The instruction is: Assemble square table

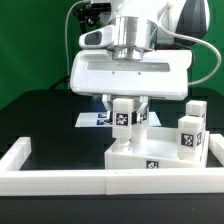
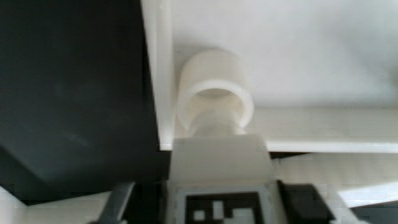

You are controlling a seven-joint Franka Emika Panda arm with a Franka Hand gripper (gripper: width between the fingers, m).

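My gripper (image 1: 126, 108) is shut on a white block leg (image 1: 124, 124) with a black-and-white tag, holding it upright over the near left corner of the white square slab (image 1: 160, 155). In the wrist view the leg (image 2: 217, 100) runs out from between my fingers (image 2: 128, 200) and its narrow end is at the mouth of a hollow round post near the slab's edge. I cannot tell whether the leg is seated in the slab. Two more tagged legs (image 1: 190, 138) (image 1: 196, 110) stand at the slab's right side in the exterior view.
The long white rim wall (image 1: 60, 180) runs along the front and up the exterior view's left (image 1: 15, 155). The marker board (image 1: 92, 119) lies flat on the black table behind the slab. A green backdrop stands behind.
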